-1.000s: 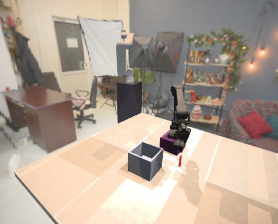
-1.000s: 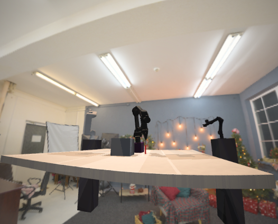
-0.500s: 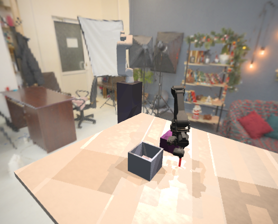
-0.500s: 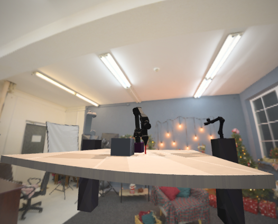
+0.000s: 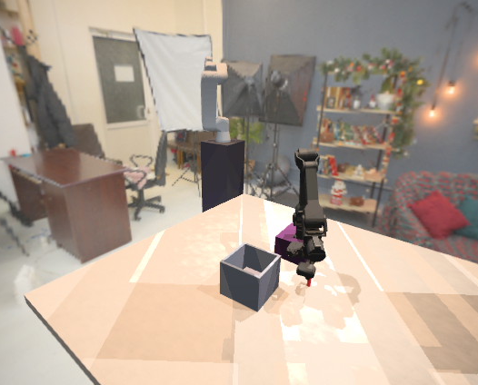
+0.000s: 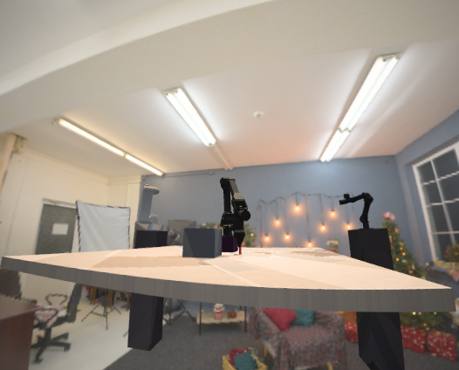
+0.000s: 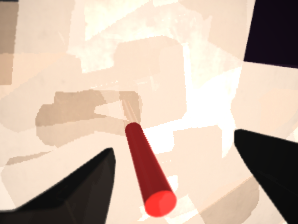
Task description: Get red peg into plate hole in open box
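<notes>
The red peg [image 5: 309, 282] [image 6: 240, 250] [image 7: 150, 167] stands upright on the table, its upper part hidden by the gripper in the top and exterior views. My gripper [image 5: 306, 276] [image 6: 241, 245] [image 7: 174, 145] is open, low over the peg and pointing down. In the wrist view the peg's top end shows between the two fingers, closer to the left finger, with a gap on each side. The open grey box [image 5: 239, 283] [image 6: 202, 243] stands left of the peg in the top and exterior views. A bit of pale pink plate [image 5: 252, 271] shows inside it; the hole is hidden.
A purple block [image 5: 284, 246] [image 6: 229, 244] stands behind the box and peg, under my arm's base; its dark side [image 7: 275, 32] shows at the wrist view's top right. The table [image 5: 164, 327] [image 6: 289, 279] carries them all. Two other arms stand on dark pedestals beyond the table.
</notes>
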`<state>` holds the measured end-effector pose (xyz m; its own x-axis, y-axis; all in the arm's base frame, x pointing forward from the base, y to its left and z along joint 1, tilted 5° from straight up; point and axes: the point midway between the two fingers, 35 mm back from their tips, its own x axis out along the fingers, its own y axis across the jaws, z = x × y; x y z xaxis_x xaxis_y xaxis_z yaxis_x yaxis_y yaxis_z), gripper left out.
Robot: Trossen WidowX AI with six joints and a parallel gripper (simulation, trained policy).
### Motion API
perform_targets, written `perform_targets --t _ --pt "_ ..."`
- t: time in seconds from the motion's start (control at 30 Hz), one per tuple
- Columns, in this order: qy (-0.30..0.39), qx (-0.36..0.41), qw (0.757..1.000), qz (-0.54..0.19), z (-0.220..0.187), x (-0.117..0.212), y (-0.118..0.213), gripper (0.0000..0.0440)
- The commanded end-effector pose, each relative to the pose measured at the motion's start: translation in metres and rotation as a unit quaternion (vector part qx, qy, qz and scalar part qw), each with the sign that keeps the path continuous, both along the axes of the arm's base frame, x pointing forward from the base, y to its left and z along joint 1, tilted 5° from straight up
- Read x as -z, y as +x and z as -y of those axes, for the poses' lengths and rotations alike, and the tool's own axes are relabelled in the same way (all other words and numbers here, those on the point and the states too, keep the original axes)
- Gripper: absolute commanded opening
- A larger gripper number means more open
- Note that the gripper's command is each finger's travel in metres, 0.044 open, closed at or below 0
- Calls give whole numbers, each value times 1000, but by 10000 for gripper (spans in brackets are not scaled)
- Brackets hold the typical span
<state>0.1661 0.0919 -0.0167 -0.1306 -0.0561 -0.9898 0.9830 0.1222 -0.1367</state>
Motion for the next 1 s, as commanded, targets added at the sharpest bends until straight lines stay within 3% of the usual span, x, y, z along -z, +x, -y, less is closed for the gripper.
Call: perform_targets --t 0.0,0.53,0.97 --pt "-7 -3 1000 4 0 9 1 322" --pt "5 -41 999 15 -11 30 6 55" --pt "21 -36 999 33 -19 13 13 19"
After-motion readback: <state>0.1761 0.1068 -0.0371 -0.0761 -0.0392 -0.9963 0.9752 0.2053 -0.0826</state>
